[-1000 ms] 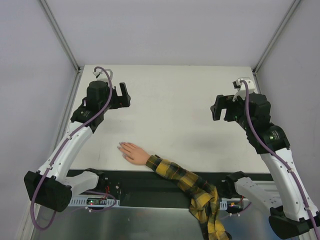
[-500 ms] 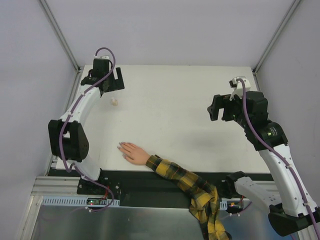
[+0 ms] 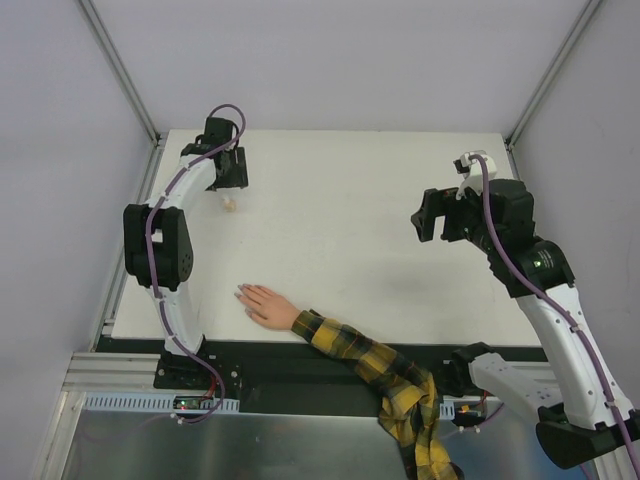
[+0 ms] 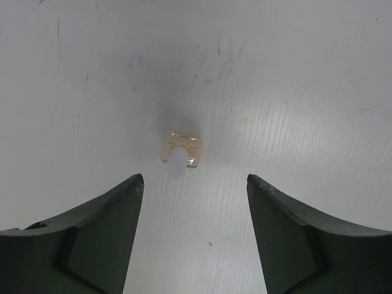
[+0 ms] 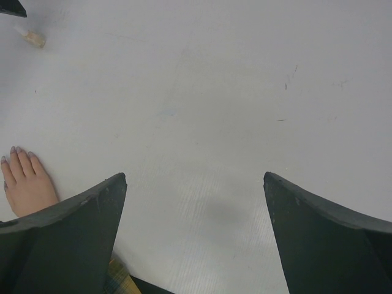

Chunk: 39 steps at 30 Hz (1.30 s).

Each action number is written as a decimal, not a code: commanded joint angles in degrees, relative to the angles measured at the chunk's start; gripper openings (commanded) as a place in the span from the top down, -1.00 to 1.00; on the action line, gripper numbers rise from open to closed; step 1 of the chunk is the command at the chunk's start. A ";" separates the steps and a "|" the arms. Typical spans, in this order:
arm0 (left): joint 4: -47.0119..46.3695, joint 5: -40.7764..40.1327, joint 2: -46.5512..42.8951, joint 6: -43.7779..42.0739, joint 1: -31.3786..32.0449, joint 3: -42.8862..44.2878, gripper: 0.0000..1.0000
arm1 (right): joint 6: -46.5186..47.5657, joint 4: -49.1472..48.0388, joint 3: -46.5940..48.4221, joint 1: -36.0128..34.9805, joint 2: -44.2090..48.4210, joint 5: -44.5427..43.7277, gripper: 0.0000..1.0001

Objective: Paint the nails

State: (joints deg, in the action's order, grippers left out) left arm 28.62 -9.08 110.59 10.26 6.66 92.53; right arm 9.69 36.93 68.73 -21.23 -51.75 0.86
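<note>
White table (image 3: 350, 190), grey walls. I see my left end effector (image 4: 195, 179) at the far-left corner, jaws apart, with a small peach piece (image 4: 181, 150) just ahead, centred between them. My right end effector (image 5: 194, 176) gapes wide and holds nothing. Near the front edge the nails (image 3: 241, 292) tip a hand (image 3: 265, 303) pointing far-left. They are on the left arm's side, well apart from both.

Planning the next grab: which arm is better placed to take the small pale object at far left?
Left. The left hand hangs open right by the small pale object; the right hand is open too but far across the table.
</note>
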 commanded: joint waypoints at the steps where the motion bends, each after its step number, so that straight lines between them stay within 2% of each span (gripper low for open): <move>1: 1.17 -1.82 0.86 -1.29 -0.24 1.42 -0.33 | 0.68 -0.54 2.73 -0.03 -1.43 2.12 -0.93; 6: 1.26 -1.03 4.20 -1.56 -0.59 2.83 -0.17 | 0.59 -0.63 2.73 -0.03 -1.87 2.48 -0.93; 11: 1.26 -1.38 6.04 -1.47 -0.94 3.18 -0.11 | 0.68 -0.37 2.29 0.05 -1.52 1.86 -0.93; 31: 1.17 -3.84 7.36 -2.70 -0.94 3.53 0.28 | 0.33 -0.45 2.37 -0.03 -3.01 3.44 -0.93; 37: 1.09 -3.66 7.63 -3.14 -0.94 3.27 0.52 | -0.11 -0.45 2.20 0.05 -4.06 3.45 -0.93; 38: 1.09 -3.49 7.89 -3.23 -0.94 3.27 0.59 | -0.37 -0.45 2.20 0.05 -4.24 3.18 -0.93; 39: 1.09 -3.40 7.80 -3.49 -0.94 3.36 0.77 | -0.46 -0.45 2.20 -0.03 -4.50 3.09 -0.93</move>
State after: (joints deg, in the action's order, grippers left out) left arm 28.99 -11.18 118.04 7.99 6.26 94.04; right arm 9.65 36.93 69.21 -21.23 -55.42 3.49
